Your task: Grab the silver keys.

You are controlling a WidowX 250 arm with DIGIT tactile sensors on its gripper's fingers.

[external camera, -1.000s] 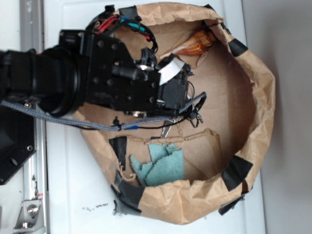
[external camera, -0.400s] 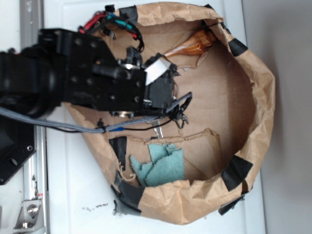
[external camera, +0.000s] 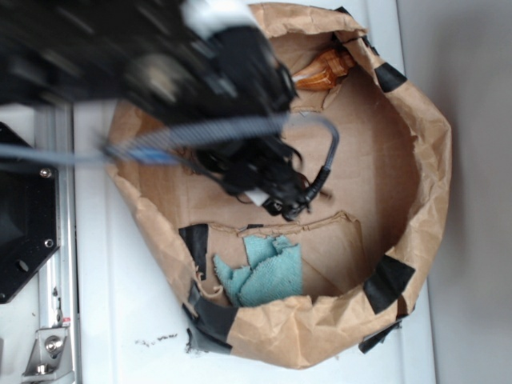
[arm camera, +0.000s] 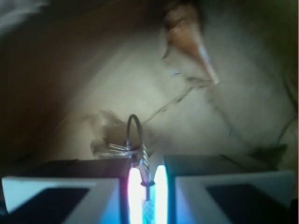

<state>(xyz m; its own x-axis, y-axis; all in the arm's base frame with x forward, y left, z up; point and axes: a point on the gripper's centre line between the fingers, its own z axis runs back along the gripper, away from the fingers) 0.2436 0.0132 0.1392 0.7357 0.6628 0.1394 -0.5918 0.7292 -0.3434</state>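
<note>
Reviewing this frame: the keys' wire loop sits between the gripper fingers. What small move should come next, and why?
Probably a short, straight lift. In the wrist view the gripper looks shut on the wire loop of the silver keys, which hang beside the fingers. Lifting slowly would test whether that thin-wire hold carries the bunch clear of the paper bag.

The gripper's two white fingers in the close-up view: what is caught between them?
In the wrist view, the wire loop of the silver keys runs down into the narrow gap of the gripper; the keys themselves hang beside it.
</note>
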